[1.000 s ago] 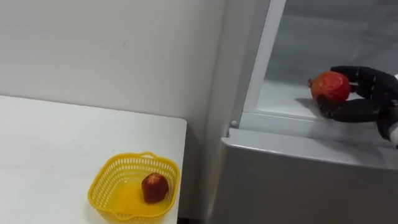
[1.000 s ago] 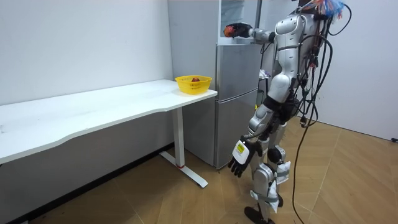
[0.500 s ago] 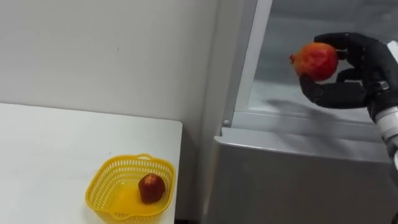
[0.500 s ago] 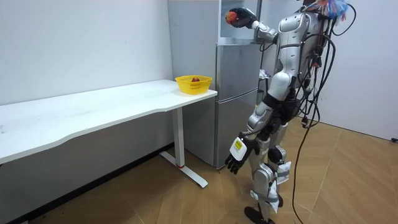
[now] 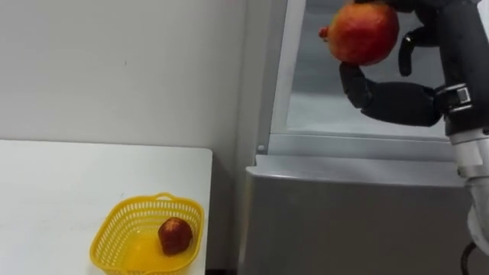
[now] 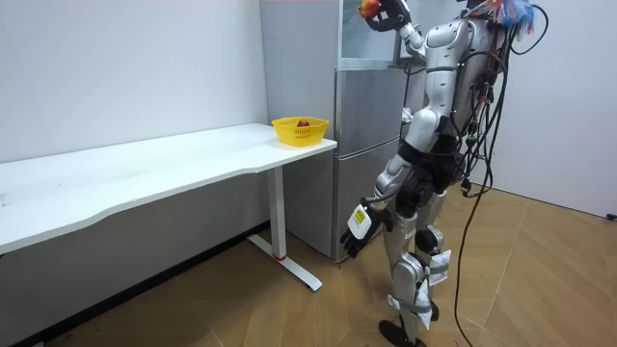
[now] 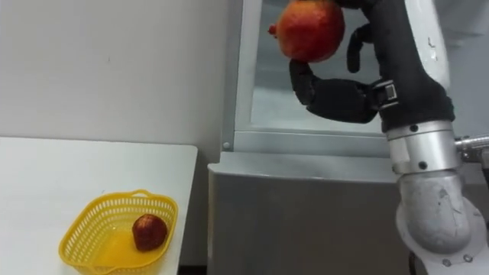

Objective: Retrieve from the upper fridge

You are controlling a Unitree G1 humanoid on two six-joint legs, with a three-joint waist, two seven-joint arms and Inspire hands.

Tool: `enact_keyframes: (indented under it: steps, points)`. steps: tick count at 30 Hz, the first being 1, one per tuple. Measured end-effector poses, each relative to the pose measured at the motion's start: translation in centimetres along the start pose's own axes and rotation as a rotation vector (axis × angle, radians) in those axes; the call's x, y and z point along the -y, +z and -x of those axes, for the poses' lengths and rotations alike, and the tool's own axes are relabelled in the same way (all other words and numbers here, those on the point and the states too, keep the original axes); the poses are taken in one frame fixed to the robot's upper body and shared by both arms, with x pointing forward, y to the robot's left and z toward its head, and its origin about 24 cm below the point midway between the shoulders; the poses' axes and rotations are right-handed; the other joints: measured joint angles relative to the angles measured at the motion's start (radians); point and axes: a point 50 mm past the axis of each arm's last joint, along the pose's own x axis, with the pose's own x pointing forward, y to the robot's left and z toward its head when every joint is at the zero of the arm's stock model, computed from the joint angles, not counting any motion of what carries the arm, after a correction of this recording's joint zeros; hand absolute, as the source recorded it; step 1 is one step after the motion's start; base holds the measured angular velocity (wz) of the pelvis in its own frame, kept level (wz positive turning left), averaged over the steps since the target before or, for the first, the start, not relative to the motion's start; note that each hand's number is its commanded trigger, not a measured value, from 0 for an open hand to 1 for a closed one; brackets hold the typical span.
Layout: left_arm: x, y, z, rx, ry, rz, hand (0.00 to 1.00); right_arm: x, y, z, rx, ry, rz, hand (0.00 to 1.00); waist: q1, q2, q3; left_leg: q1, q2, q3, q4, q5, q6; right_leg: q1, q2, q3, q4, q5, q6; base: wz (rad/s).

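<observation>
The right robot hand [image 5: 401,103] is clamped on a pomegranate [image 5: 361,32]. The thumb props the fruit from below and the fingers curl over its top. A round, smooth fruit would likely roll out of a light pinch, so this cupping hold makes sense. The fruit sits high in front of the open upper fridge compartment [image 5: 344,114], well above its shelf and touching nothing but the robot hand. That height probably keeps it clear of the sill and of the closed lower door [image 5: 344,221].

A yellow basket [image 5: 114,233] stands at the corner of the white surface [image 5: 61,183] nearest the fridge, probably so that the carry is short. A second red fruit [image 5: 175,236] already lies in it, toward the fridge side, with bare basket floor beside it (room enough, I judge, for one more).

In the room view the robot stands upright facing the fridge. The left robot hand [image 6: 357,224] hangs by the thigh, away from the work; it is wide open.

The fruit is out of the compartment, so the retrieval looks mostly done. The likely remaining step is to swing it across and down to the basket.
</observation>
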Motion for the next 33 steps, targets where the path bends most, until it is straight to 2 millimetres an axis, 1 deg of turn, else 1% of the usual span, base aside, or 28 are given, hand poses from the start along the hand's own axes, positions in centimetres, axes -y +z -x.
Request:
enact_keyframes:
  steps: [2, 4, 5, 6, 7, 11, 14, 19, 21, 22, 25, 26, 27, 28, 29, 30, 33]
  points:
    - [0.1, 0.1, 0.0, 0.004, -0.008, -0.025, 0.0, -0.4, 0.9, 0.2, 0.054, 0.019, 0.041, 1.0, 0.0, -0.01, 0.0046, 0.001, 0.001, 0.002, -0.005, 0.0, 0.0, -0.001, 0.003, 0.004, 0.0, 0.0, 0.0, 0.0]
    - [0.1, 0.2, 0.0, 0.006, -0.008, -0.031, 0.0, -1.0, 1.6, 0.5, 0.084, 0.046, 0.057, 1.0, 0.001, -0.013, 0.0052, 0.0, 0.003, 0.001, -0.009, 0.0, 0.0, -0.003, 0.006, 0.006, -0.002, 0.0, 0.0, 0.0]
    - [0.1, 0.3, 0.0, 0.007, -0.008, -0.032, 0.0, -1.3, 1.9, 0.9, 0.104, 0.062, 0.078, 1.0, 0.003, -0.021, 0.0025, -0.001, 0.004, 0.001, -0.01, 0.0, -0.001, -0.005, 0.007, 0.006, -0.002, 0.0, 0.0, 0.0]
    - [0.1, 0.2, 0.0, 0.007, -0.007, -0.033, 0.0, -1.4, 2.2, 1.1, 0.116, 0.07, 0.091, 1.0, 0.006, -0.023, 0.0012, -0.002, 0.004, 0.001, -0.012, -0.001, -0.001, -0.006, 0.008, 0.004, -0.002, 0.0, 0.0, 0.0]
    - [0.0, 0.2, 0.0, 0.007, -0.007, -0.035, 0.0, -1.7, 2.7, 1.3, 0.146, 0.086, 0.108, 1.0, 0.017, -0.027, -0.0008, -0.001, 0.005, 0.001, -0.016, -0.001, -0.001, -0.007, 0.008, 0.002, -0.003, 0.0, 0.0, 0.0]
    - [0.0, 0.2, -0.1, 0.01, -0.014, -0.05, 0.0, -2.4, 3.7, 2.0, 0.213, 0.13, 0.114, 1.0, 0.039, -0.029, -0.001, 0.006, 0.005, 0.001, -0.02, -0.001, -0.001, -0.002, 0.008, 0.0, -0.003, 0.0, 0.0, 0.01]
    - [0.1, 0.1, -0.2, 0.002, -0.025, -0.068, 0.0, -3.4, 4.0, 2.4, 0.229, 0.187, 0.093, 1.0, 0.053, -0.029, 0.0001, 0.006, 0.006, -0.001, -0.022, -0.001, -0.001, -0.002, 0.007, -0.003, -0.002, 0.0, 0.0, 0.01]
    - [0.1, -0.3, -0.2, -0.021, -0.034, -0.073, 0.0, -4.6, 4.5, 3.0, 0.259, 0.252, 0.109, 1.0, 0.058, -0.028, 0.0009, -0.004, 0.006, -0.012, -0.026, -0.001, -0.002, -0.004, 0.008, -0.003, -0.002, 0.0, 0.0, 0.07]
    - [0.3, -0.4, -0.2, -0.026, -0.042, -0.09, 0.0, -4.8, 4.7, 3.1, 0.273, 0.263, 0.122, 1.0, 0.064, -0.026, 0.0036, -0.004, 0.006, -0.013, -0.027, -0.001, -0.002, -0.004, 0.008, -0.003, -0.002, 0.0, 0.0, 0.02]
    - [0.4, -0.4, -0.2, -0.026, -0.045, -0.097, 0.0, -4.9, 4.7, 3.2, 0.282, 0.269, 0.133, 1.0, 0.073, -0.026, 0.0046, -0.005, 0.006, -0.013, -0.027, -0.001, -0.002, -0.005, 0.008, -0.003, -0.002, 0.0, 0.0, 0.0]
    - [0.4, -0.4, -0.2, -0.032, -0.048, -0.106, 0.0, -5.4, 4.7, 3.4, 0.308, 0.284, 0.209, 1.0, 0.089, -0.034, 0.0094, -0.005, 0.006, -0.014, -0.026, -0.001, -0.002, -0.005, 0.008, -0.002, -0.002, 0.0, 0.0, 0.0]
    - [0.4, -0.4, -0.2, -0.035, -0.049, -0.106, 0.0, -5.8, 4.6, 3.5, 0.304, 0.292, 0.212, 1.0, 0.099, -0.038, 0.0111, -0.005, 0.006, -0.014, -0.025, -0.001, -0.002, -0.006, 0.008, -0.002, -0.002, 0.0, 0.0, 0.0]
    - [0.4, -0.4, -0.3, -0.034, -0.049, -0.106, 0.0, -6.1, 4.6, 3.6, 0.302, 0.297, 0.212, 1.0, 0.1, -0.04, 0.0122, -0.005, 0.006, -0.014, -0.025, -0.001, -0.002, -0.006, 0.008, -0.002, -0.002, 0.0, 0.0, 0.0]
    - [0.3, -0.2, -0.3, -0.028, -0.049, -0.106, 0.0, -6.5, 4.5, 3.8, 0.296, 0.306, 0.213, 1.0, 0.103, -0.045, 0.0118, -0.008, 0.005, -0.014, -0.023, -0.001, -0.002, -0.007, 0.008, -0.002, -0.002, 0.0, 0.0, 0.0]
    - [0.2, 0.0, -0.3, -0.024, -0.047, -0.106, 0.0, -6.8, 4.5, 3.9, 0.291, 0.315, 0.213, 1.0, 0.108, -0.05, 0.0089, -0.015, 0.005, -0.014, -0.022, -0.001, -0.002, -0.013, 0.007, -0.002, -0.001, 0.0, 0.0, 0.0]
    - [0.2, 0.1, -0.4, -0.023, -0.046, -0.109, 0.0, -7.0, 4.5, 4.0, 0.289, 0.317, 0.21, 1.0, 0.11, -0.051, 0.0083, -0.018, 0.004, -0.016, -0.02, -0.001, -0.002, -0.015, 0.007, -0.002, -0.001, 0.0, 0.0, 0.03]
    - [0.1, 0.3, -0.4, -0.02, -0.054, -0.128, 0.0, -7.7, 4.6, 4.3, 0.291, 0.352, 0.201, 1.0, 0.117, -0.051, 0.0089, -0.02, 0.004, -0.02, -0.015, -0.001, -0.002, -0.016, 0.006, -0.005, -0.001, 0.0, 0.0, 0.03]
